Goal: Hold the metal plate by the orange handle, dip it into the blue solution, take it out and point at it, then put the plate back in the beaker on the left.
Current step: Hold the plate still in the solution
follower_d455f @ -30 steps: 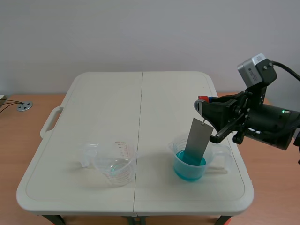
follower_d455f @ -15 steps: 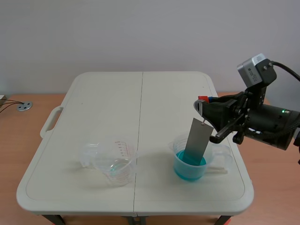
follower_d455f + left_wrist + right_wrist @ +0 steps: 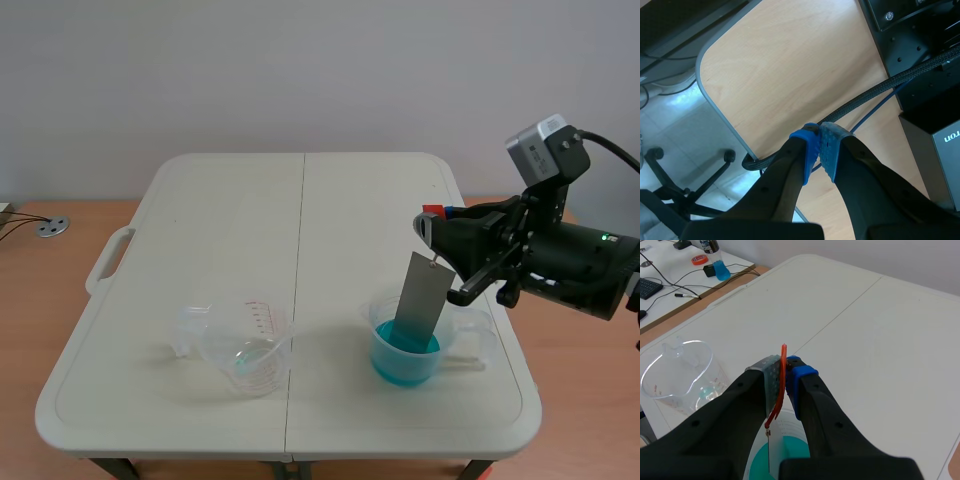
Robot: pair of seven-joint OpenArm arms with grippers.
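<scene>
clamping the handle [image 3: 784, 356], the right gripper [image 3: 785, 374] holds the plate [image 3: 420, 296] with its end in the blue solution [image 3: 402, 358]. the left gripper [image 3: 819, 149] is pinched together on nothing.

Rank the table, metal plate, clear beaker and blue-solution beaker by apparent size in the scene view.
1. table
2. clear beaker and blue-solution beaker: they look alike, so I won't rank one above the other
3. metal plate, smallest
</scene>
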